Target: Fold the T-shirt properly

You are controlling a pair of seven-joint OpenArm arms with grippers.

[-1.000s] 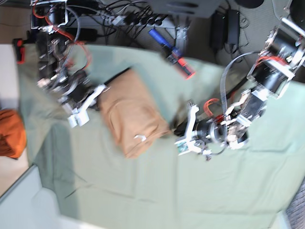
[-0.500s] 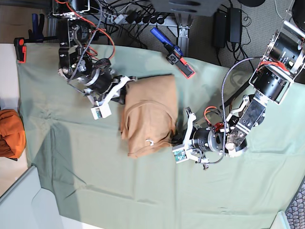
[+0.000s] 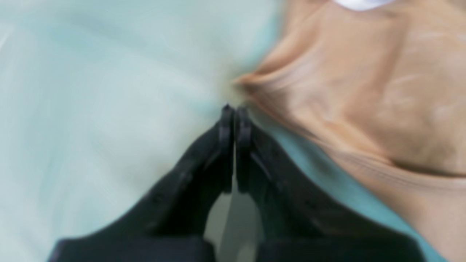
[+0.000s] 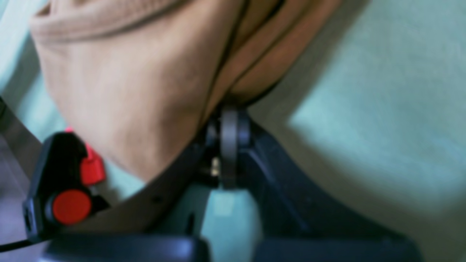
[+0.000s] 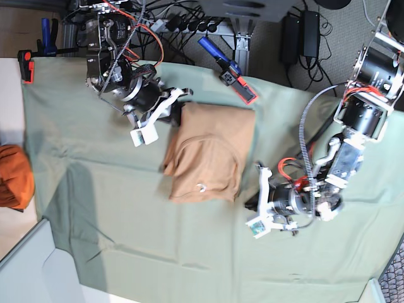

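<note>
A big sage-green cloth (image 5: 189, 252) covers the table. Toward its far side lies the T-shirt (image 5: 211, 161), folded into a thick, soft, light bundle; it will slump, so take it by a corner or hemmed edge. The right gripper (image 4: 227, 122) has its jaws together, pressed against the bundle's layered edge. The left gripper (image 3: 233, 112) is also closed, empty, just beside the fabric.

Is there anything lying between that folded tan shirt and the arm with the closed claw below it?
Nothing but bare green cloth separates the T-shirt from the left gripper; the base view shows it.
</note>
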